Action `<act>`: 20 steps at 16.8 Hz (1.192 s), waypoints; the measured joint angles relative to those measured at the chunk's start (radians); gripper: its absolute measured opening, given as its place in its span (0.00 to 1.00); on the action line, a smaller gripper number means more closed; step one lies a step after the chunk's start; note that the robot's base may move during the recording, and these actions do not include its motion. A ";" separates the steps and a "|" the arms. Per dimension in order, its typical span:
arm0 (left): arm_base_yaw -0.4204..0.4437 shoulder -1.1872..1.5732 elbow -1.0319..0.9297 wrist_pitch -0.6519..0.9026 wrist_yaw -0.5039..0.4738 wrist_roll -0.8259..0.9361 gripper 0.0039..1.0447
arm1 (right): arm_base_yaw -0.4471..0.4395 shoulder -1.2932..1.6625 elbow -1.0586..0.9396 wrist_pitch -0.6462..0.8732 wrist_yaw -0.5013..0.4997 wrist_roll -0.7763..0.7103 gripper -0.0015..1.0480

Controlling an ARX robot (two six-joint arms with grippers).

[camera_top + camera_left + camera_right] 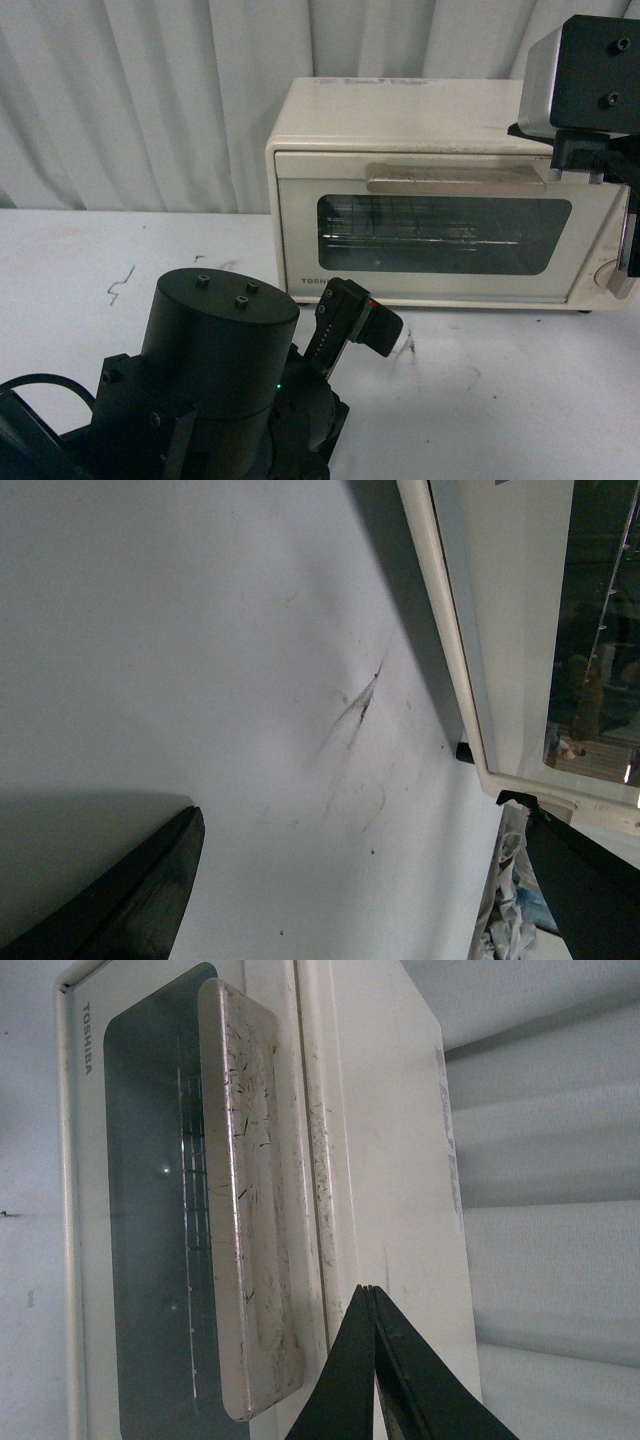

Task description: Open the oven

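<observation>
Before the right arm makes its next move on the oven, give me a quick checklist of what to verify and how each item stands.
1. Oven door shut and flush with the frame: ok, ready to be opened.
2. Handle free along its length: ok, nothing lies on it.
3. Right gripper open enough to take the handle: not ok. Its fingers are pressed together and empty, by the handle's end.
4. Left gripper out of the door's likely path: cannot tell. It is open and low in front of the door's lower left corner.
5. Oven steady on the table against a pull: cannot tell.
</observation>
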 joint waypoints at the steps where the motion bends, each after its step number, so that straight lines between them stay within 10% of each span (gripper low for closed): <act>1: 0.000 0.000 0.000 0.000 0.000 0.000 0.94 | -0.006 0.003 0.000 -0.002 -0.002 0.000 0.02; 20: 0.005 -0.001 0.000 -0.005 -0.006 0.008 0.94 | -0.039 0.058 -0.039 -0.130 -0.068 0.209 0.02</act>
